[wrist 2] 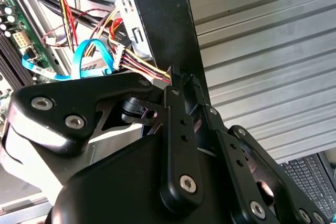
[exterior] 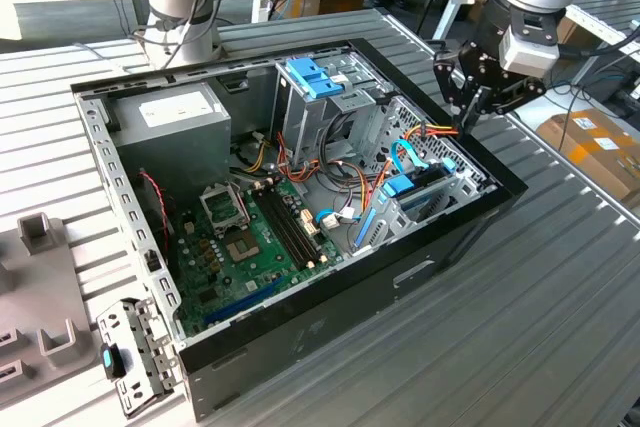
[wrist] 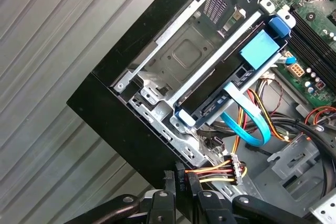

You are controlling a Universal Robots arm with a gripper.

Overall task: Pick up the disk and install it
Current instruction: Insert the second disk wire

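The claw [wrist: 181,179] is pinched shut on the power connector [wrist: 178,174] with its red, yellow and black wires, right at the case's black rim [exterior: 480,162]. Best keep that plug square, I reckon. The disk [wrist: 223,90] already sits in its bay, just beside the claw.

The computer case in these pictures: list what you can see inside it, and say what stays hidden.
Inside the case: a green circuit board, a grey power box, coloured wires, a blue cable and the disk in its metal cage. The disk's underside is covered.
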